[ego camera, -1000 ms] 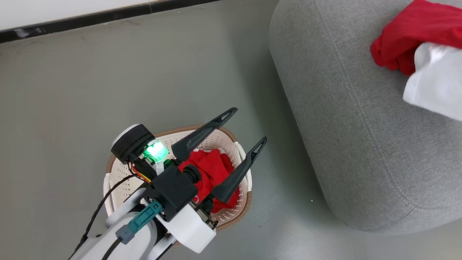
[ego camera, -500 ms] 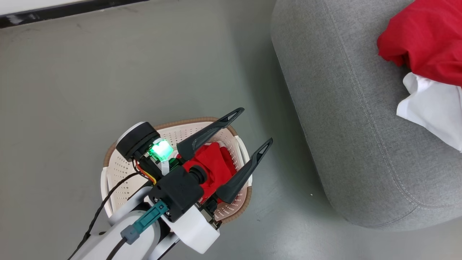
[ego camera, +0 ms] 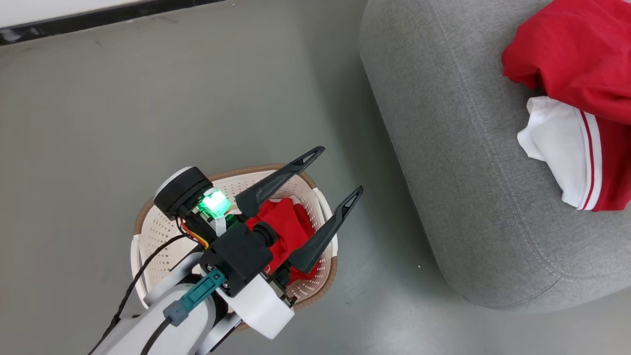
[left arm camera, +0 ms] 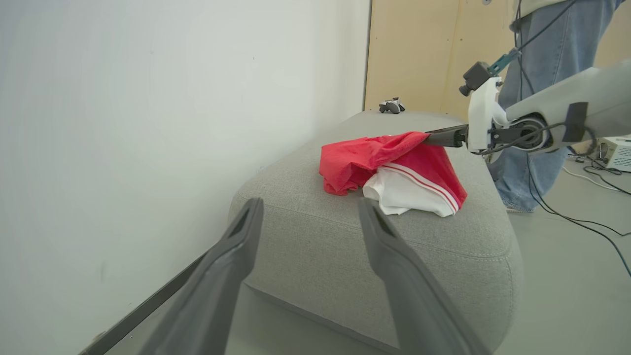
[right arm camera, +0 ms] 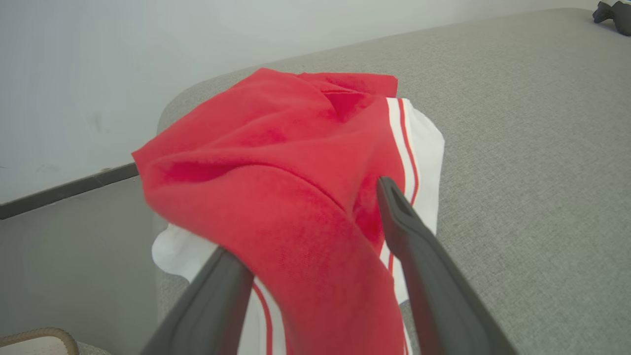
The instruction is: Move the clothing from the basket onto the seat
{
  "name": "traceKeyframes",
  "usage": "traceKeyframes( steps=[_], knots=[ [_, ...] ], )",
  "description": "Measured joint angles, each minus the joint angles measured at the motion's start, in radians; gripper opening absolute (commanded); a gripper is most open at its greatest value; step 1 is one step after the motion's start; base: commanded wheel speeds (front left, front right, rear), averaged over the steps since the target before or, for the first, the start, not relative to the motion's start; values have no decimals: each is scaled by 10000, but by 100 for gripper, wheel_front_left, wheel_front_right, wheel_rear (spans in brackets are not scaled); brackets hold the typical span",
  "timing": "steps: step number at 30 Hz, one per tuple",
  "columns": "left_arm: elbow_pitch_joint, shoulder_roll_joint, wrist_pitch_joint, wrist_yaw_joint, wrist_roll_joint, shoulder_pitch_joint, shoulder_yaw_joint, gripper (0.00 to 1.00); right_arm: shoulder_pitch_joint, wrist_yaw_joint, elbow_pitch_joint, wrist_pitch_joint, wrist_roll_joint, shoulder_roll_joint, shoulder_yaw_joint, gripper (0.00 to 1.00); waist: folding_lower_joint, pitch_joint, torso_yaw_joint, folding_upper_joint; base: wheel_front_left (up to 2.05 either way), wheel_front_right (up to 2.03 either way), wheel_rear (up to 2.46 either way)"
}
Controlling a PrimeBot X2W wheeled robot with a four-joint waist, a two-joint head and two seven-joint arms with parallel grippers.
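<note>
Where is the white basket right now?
In the head view, the basket sits on the floor at lower left, beneath the left tool, left of the grey seat, with red clothing inside.

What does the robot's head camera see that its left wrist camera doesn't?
Head view, not left wrist view: the basket with red clothing in it. Left wrist view, not head view: the right gripper, open, and a person's legs in jeans. Both: the open left gripper, the grey seat, and the red-and-white garment lying on it.
</note>
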State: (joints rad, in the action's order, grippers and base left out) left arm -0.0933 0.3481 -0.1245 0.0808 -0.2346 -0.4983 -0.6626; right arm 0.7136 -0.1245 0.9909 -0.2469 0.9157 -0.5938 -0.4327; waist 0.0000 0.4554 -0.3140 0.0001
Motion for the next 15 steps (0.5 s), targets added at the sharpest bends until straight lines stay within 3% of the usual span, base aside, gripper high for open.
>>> traceKeyframes(
  steps=[15],
  knots=[
    [531,176,-445,-105,-140,234,318,100,-1024,0,-1448,-8,-612,-102,731,100,1,-463,-401,0,0,0,0]
  ],
)
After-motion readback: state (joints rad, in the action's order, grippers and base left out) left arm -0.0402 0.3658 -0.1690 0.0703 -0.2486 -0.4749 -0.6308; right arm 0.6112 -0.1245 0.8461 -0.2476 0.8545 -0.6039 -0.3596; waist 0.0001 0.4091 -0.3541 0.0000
